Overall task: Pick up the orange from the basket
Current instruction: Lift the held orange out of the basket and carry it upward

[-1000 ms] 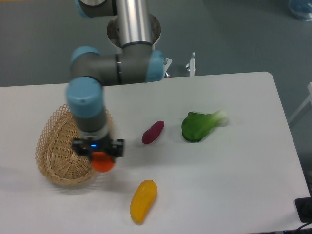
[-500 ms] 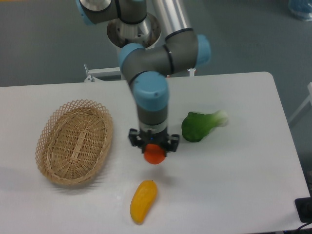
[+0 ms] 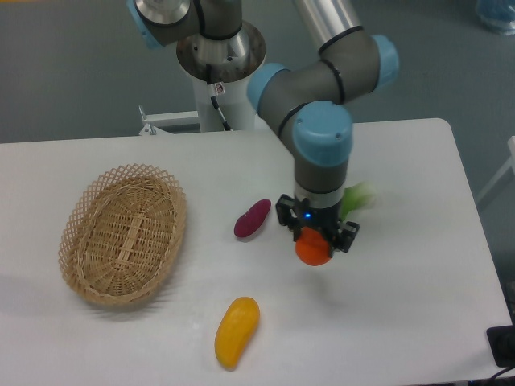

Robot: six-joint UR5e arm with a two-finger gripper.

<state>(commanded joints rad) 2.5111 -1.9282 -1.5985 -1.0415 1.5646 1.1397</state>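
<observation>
One orange (image 3: 313, 250) in end effector (image 3: 315, 241)

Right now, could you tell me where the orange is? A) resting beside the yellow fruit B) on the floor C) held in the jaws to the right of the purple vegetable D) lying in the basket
C: the orange sits in the gripper, right of the purple vegetable; the basket holds nothing.

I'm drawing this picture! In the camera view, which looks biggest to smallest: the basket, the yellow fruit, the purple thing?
1. basket
2. yellow fruit
3. purple thing
</observation>
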